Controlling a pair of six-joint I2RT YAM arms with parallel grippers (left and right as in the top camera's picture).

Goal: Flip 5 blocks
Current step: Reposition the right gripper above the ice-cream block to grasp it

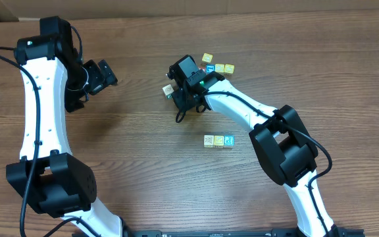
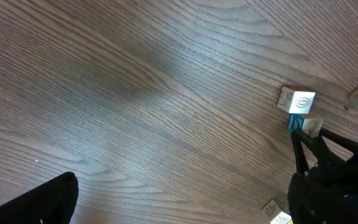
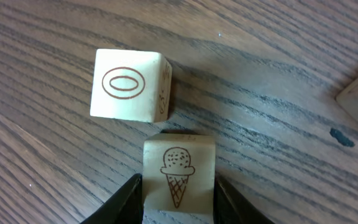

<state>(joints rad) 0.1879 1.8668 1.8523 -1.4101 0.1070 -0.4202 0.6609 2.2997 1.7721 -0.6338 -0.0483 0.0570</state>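
Overhead: right gripper (image 1: pixel 176 93) low at whitish blocks (image 1: pixel 168 89), upper middle of tabletop (image 1: pixel 143 164). Left gripper (image 1: pixel 105 74) well apart, jaws wide open.

Left wrist: oval block (image 2: pixel 303 101) sits free, just beside.

Right wrist only: jaws pinch ice-cream block (image 3: pixel 179 171) by both sides. Best to lift clear before rolling, or the neighbour gets knocked.

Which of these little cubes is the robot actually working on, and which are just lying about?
Job in hand: ice-cream cube, between the right gripper's fingers; oval cube next to it; row of three cubes, whitish, yellow and blue, nearer the robot.
Lying about: cluster of yellow and blue cubes just past the right gripper.
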